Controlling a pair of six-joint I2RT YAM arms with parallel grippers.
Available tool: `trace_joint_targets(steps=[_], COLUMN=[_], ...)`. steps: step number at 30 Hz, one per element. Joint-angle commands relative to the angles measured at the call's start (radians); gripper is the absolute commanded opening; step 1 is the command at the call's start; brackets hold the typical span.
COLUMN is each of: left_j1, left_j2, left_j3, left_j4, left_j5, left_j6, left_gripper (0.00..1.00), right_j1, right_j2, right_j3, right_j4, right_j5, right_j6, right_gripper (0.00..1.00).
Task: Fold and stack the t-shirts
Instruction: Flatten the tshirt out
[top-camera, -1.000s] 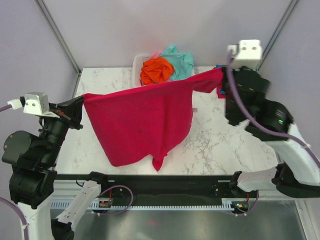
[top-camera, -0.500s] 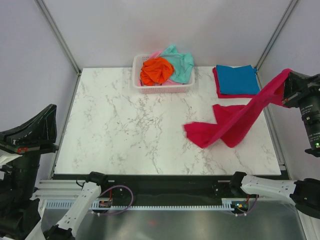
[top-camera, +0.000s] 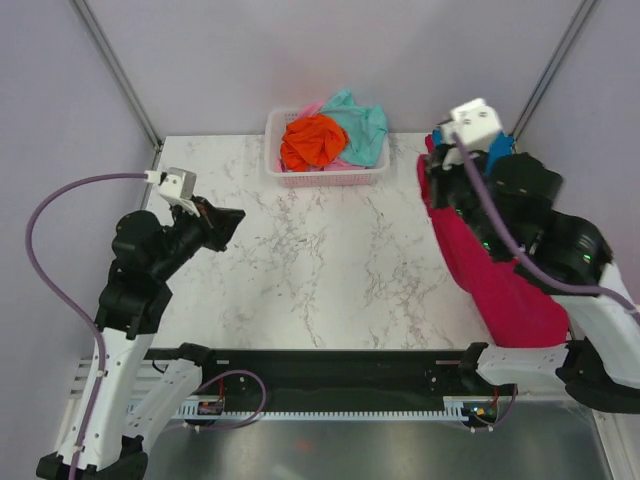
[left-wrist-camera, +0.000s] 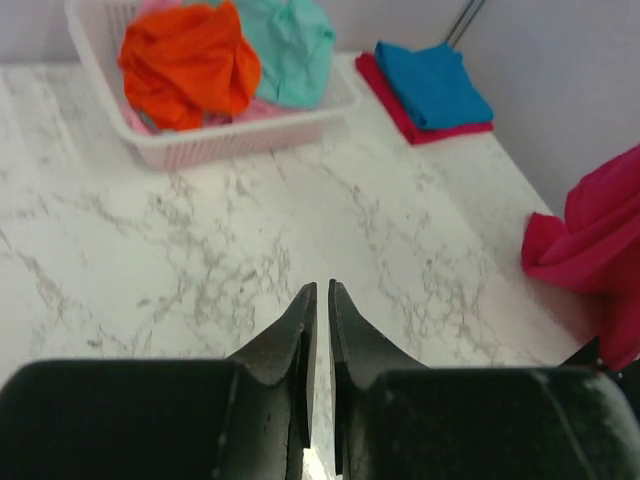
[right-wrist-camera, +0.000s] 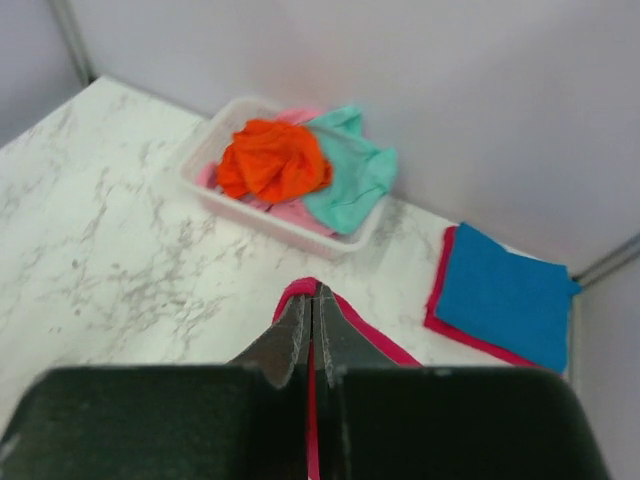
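My right gripper (top-camera: 437, 165) is shut on the hem of the crimson red t-shirt (top-camera: 500, 285), which hangs bunched from it over the table's right side; the pinched hem shows in the right wrist view (right-wrist-camera: 312, 292). My left gripper (top-camera: 230, 220) is shut and empty above the table's left half, and its jaws (left-wrist-camera: 319, 292) hold nothing. A folded blue t-shirt (right-wrist-camera: 510, 295) lies on a folded crimson one (right-wrist-camera: 440, 300) at the back right. The orange t-shirt (top-camera: 312, 140), mint-teal t-shirt (top-camera: 360, 125) and a pink one (right-wrist-camera: 290, 215) lie crumpled in the basket.
The white slatted basket (top-camera: 325, 178) stands at the back middle of the marble table (top-camera: 300, 270). The right arm (top-camera: 540, 230) covers most of the folded stack in the top view. Grey walls and metal posts close in the back and sides.
A second ago both grippers held the crimson shirt spread out. The left gripper pulled back; the shirt swung right and now hangs from the right gripper alone.
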Motion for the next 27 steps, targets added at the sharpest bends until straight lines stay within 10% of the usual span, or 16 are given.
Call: trace_joint_targets(steps=[1, 6, 10, 18, 22, 23, 27], left_j1=[0.005, 0.004, 0.004, 0.004, 0.005, 0.004, 0.004], left_j2=[-0.052, -0.099, -0.161, -0.176, -0.156, -0.152, -0.104], left_j3=[-0.029, -0.007, 0.033, 0.119, 0.093, 0.079, 0.037], left_j4=[0.034, -0.067, -0.128, -0.216, -0.217, -0.216, -0.222], left_j5=[-0.039, -0.098, -0.163, -0.188, -0.155, -0.148, -0.123], left_j6=[-0.075, -0.045, -0.016, -0.009, -0.041, -0.048, -0.06], left_gripper=[0.15, 0.14, 0.17, 0.19, 0.19, 0.19, 0.2], right_j1=[0.006, 0.225, 0.438, 0.448, 0.469, 0.46, 0.266], right_j2=[0.139, 0.379, 0.425, -0.111, -0.284, -0.243, -0.04], right_j3=[0.058, 0.424, 0.629, -0.142, -0.501, -0.458, -0.44], right_j4=[0.115, 0.117, 0.173, 0.454, 0.355, -0.007, -0.061], right_j5=[-0.22, -0.227, 0.097, 0.969, 0.995, 0.902, 0.519], right_j6=[0.028, -0.044, -0.17, -0.015, 0.215, 0.423, 0.344], right_gripper=[0.0, 0.0, 0.0, 0.01, 0.75, 0.94, 0.98])
